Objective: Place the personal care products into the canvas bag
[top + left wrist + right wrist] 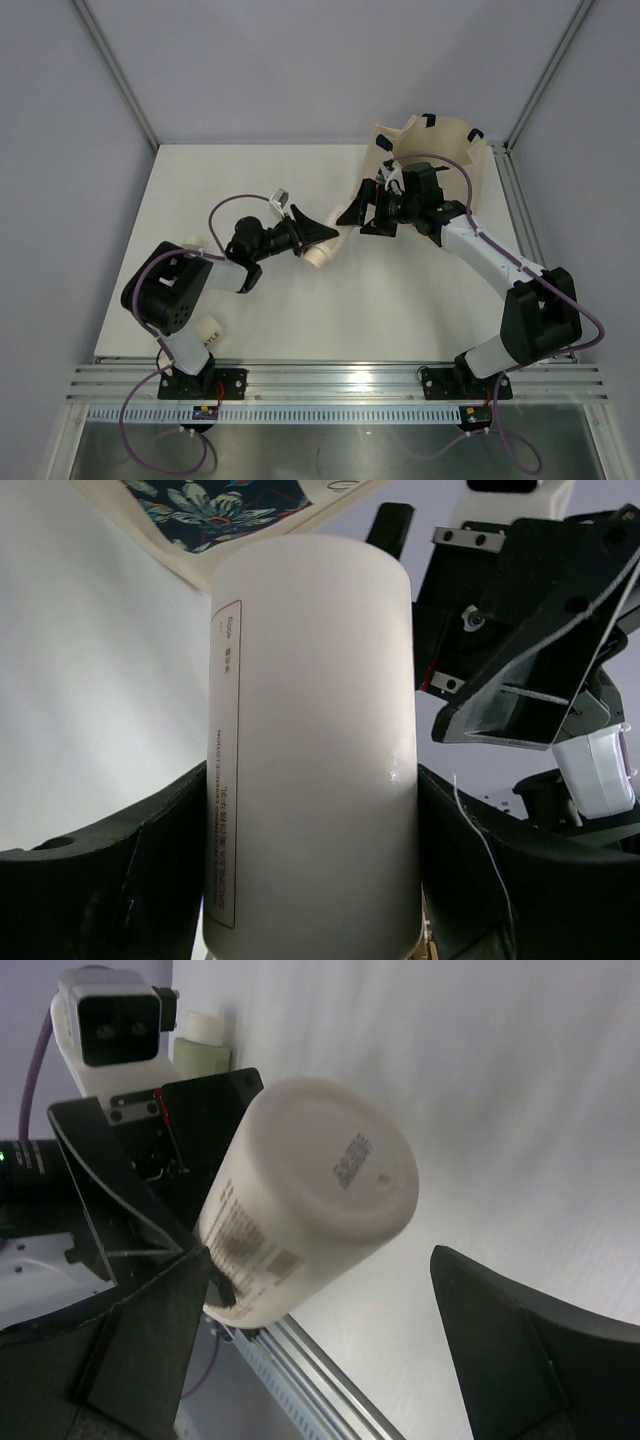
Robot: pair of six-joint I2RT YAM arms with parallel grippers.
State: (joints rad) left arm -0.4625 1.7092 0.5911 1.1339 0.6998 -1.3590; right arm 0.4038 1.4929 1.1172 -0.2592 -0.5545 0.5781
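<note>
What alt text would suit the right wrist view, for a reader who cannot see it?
A cream-white bottle, its flat base towards the camera, is held by the left gripper and appears between the open fingers of the right gripper. Behind, a grey-green bottle with a white cap shows.

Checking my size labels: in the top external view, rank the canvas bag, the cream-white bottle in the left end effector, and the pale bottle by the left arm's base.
1. canvas bag.
2-3. cream-white bottle and pale bottle: both partly hidden, visible parts look alike, so unranked.
</note>
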